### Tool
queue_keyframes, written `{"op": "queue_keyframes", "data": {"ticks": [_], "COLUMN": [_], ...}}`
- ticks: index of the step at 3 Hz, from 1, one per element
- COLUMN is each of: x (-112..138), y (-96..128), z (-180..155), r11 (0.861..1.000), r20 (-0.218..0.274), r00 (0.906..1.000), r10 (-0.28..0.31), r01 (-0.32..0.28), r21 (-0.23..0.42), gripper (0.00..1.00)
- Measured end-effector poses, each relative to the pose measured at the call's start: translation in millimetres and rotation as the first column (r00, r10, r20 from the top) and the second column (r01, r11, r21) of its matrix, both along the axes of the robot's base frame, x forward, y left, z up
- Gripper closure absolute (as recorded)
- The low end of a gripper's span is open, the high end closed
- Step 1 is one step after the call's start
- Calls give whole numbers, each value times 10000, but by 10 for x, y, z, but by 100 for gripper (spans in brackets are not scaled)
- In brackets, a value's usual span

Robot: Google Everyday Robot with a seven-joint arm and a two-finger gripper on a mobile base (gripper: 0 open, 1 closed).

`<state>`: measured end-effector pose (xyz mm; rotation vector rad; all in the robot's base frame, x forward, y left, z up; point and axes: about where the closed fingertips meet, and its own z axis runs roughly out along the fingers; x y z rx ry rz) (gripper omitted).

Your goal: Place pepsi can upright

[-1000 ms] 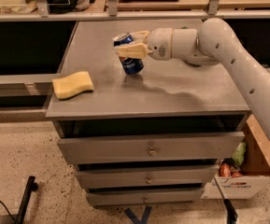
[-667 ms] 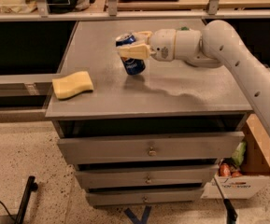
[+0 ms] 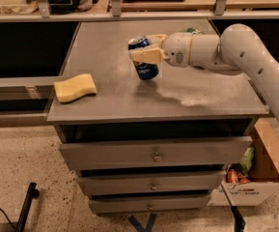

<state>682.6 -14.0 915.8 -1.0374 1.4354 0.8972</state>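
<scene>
— Since the ledger opens with the task item, where is the pepsi can (image 3: pixel 146 70)?

— Item 1: pepsi can, blue, silver rim uppermost. Location: top of the grey drawer cabinet (image 3: pixel 105 57), about mid-surface, well apart from the yellow sponge. Attitude: near upright, leaning slightly. Base at or just above the surface; contact cannot be told.

— Item 2?

— Gripper (image 3: pixel 147 47), on the white arm (image 3: pixel 245 47) reaching in from the right of the view. Jaws opening around the can's upper half: one cream finger (image 3: pixel 143 56) across its front, the other behind the rim.

— Sundries?

— Yellow sponge (image 3: pixel 75 87), lying flat near the front-left edge. Green bag (image 3: pixel 192 31), mostly hidden behind the wrist. Cardboard box (image 3: pixel 259 178) on the floor beside the drawers, holding packets.

— Status of the job?

— Judged: well advanced. The can is end-up, over the table and low. Outstanding: square off the lean, seat the base flat, back away without clipping the can.
</scene>
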Motion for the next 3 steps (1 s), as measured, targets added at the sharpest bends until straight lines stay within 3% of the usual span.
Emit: {"op": "queue_keyframes", "data": {"ticks": [1, 2, 3], "x": [-114, -203, -283], "y": [-157, -322, -493], "z": [-50, -117, -173], "r11": [9992, 9962, 9911], "r20": [-136, -311, -460], "r00": [9991, 9958, 9901], "r10": [-404, -855, -1324], "r01": [405, 860, 1327], "r21": [41, 131, 35], "gripper": [12, 0, 0]}}
